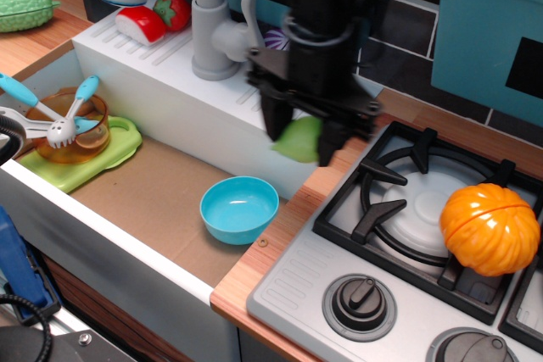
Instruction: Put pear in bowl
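The pear (pixel 299 140) is light green and smooth, held between the fingers of my black gripper (pixel 302 142). The gripper is shut on it and carries it in the air over the edge between the wooden counter and the sink. The bowl (pixel 239 208) is light blue, round and empty. It stands on the brown sink floor, below and to the left of the pear, apart from it. The gripper and arm are motion-blurred.
A grey faucet (pixel 214 30) and purple-striped vegetable (pixel 273 38) stand behind the arm. An orange pumpkin (pixel 489 228) sits on the stove burner (pixel 399 209). An amber cup with utensils (pixel 66 123) stands on a green board (pixel 119 152) at the left. A teal bin (pixel 488 31) is at back right.
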Robot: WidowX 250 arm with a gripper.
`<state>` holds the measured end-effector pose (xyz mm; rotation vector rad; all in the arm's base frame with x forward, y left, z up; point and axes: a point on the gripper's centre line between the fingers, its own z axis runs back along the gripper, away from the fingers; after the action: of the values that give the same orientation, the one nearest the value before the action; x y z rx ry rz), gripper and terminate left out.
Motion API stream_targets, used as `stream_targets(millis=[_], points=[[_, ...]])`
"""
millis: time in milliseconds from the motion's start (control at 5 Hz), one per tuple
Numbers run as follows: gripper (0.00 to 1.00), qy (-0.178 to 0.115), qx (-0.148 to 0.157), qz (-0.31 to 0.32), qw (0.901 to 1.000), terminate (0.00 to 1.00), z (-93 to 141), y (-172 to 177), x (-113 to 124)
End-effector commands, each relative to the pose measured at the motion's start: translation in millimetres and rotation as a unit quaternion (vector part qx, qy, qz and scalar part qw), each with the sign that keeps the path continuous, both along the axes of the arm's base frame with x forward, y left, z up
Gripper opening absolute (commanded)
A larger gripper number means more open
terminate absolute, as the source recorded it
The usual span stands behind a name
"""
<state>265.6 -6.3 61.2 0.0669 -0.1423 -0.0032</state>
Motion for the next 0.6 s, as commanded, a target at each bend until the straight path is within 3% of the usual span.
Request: stream_targets(millis=[0, 200, 400], points=[[0.0, -0.044, 0.024, -0.016, 0.9986, 0.0, -9, 25, -3], [0.0, -0.059, 0.037, -0.024, 0.9973, 0.0, -24, 40, -1], [0.0, -0.068, 0.022, -0.038, 0.9967, 0.0, -34, 55, 4]])
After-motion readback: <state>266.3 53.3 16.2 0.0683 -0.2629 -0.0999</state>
